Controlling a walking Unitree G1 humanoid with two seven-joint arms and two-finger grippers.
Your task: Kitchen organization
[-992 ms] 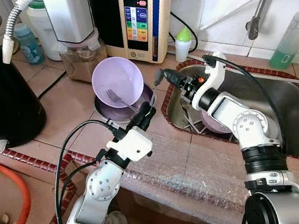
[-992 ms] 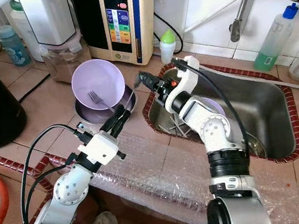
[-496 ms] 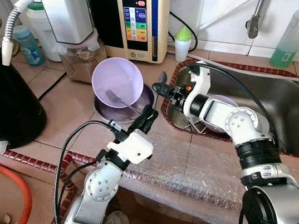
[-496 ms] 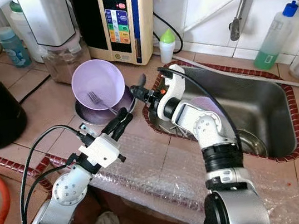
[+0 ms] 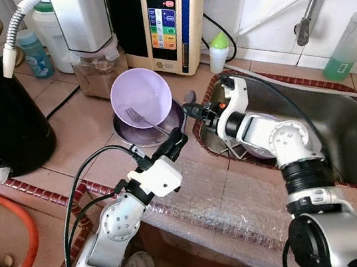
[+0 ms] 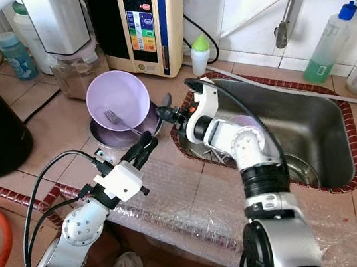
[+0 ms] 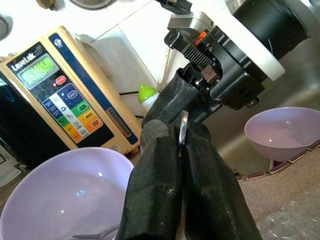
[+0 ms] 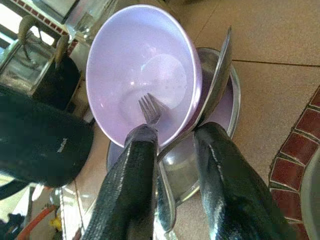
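Spoon on its way between my claws

My left claw pinches a metal spoon (image 8: 216,82) just beside the tilted lilac bowl (image 5: 141,97), which props a fork (image 5: 137,117) on the tiled surface (image 5: 77,132); my right claw is open around the spoon.

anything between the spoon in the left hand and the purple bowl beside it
Nothing visible blocks it. The left hand holds the spoon beside the tilted purple bowl, over bare counter. A fork already lies inside the bowl, and the right hand is open around the spoon.
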